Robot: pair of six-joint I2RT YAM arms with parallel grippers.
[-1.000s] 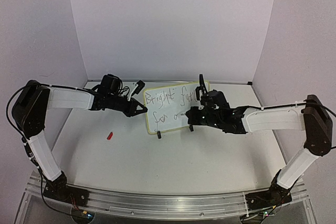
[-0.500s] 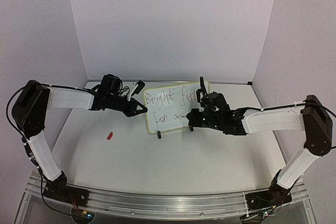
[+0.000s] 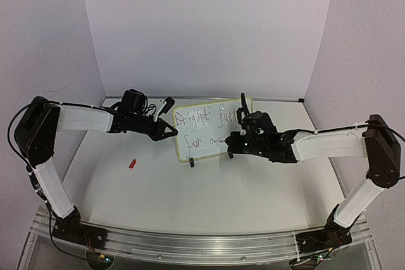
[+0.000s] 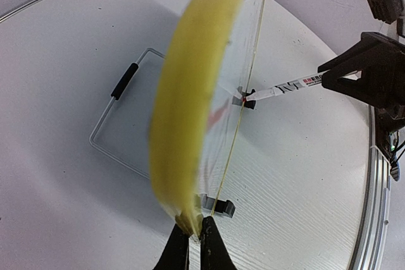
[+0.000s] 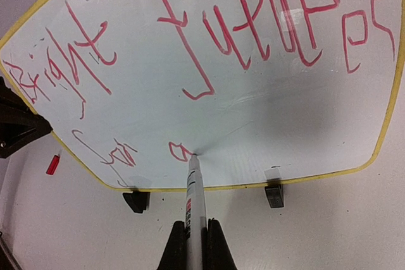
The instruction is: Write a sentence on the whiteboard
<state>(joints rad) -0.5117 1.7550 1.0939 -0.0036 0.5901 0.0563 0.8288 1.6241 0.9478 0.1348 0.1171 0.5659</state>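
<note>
The whiteboard [image 3: 205, 145], white with a pale yellow rim, stands on two black clip feet at mid table. The sentence [image 5: 280, 23] is in red strokes: "Bright future" on top, "for a" below. My left gripper [image 3: 172, 130] is shut on the board's left edge; in the left wrist view it [image 4: 190, 245] pinches the yellow rim [image 4: 190, 105]. My right gripper [image 3: 230, 139] is shut on a white marker [image 5: 194, 188]. The marker tip touches the board just right of the "a". The marker also shows in the left wrist view [image 4: 285, 88].
A small red marker cap [image 3: 131, 163] lies on the table left of the board, also in the right wrist view [image 5: 52, 164]. The board's grey wire stand [image 4: 120, 102] sits behind it. White walls enclose the back and sides.
My right gripper has shifted slightly right along the lower line with the marker on the board. The left arm and the board have not moved.
</note>
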